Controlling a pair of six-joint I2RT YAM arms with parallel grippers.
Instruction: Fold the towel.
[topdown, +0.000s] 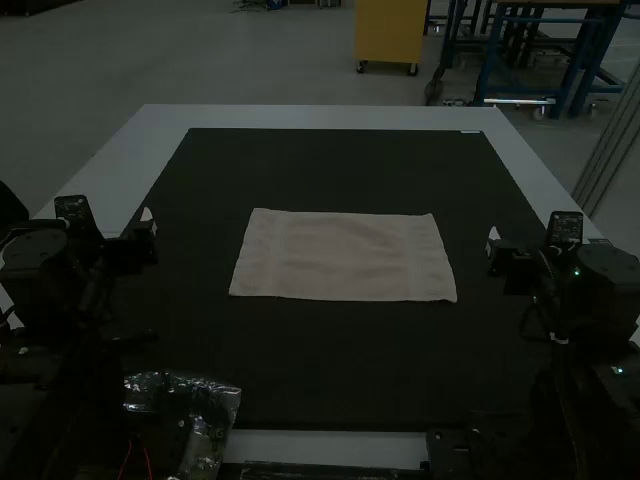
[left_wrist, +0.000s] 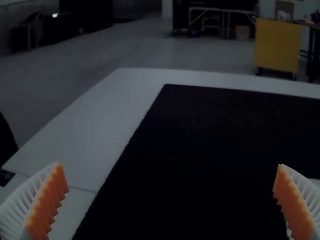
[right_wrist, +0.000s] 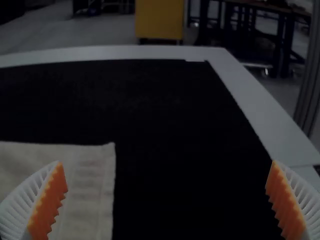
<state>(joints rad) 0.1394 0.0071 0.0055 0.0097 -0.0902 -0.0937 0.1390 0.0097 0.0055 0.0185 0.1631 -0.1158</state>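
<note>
"Starting with the left tool (left_wrist: 170, 166), how does it stand?"

"Wide open, nothing between the fingers, off to the left of the towel (topdown: 345, 256). The right tool (right_wrist: 167, 162) is spread just as wide and empty, off to the towel's right."

"And the towel itself?"

"Lying flat between them, long side running left to right. Can't tell whether it's one layer or more."

"So which step are we on?"

"The start of a fold, I'd say: no grip taken. Next, each tool should come in to its own end of the towel, go down low and pinch a corner of one long edge."

"Anything awkward?"

"Thin cloth, flat on the dark mat (topdown: 330, 370) under it; the fingers could slide over. The desk (topdown: 300, 117) shows past the towel's far side, and some clear plastic (topdown: 215, 400) sits on its near left."
</note>
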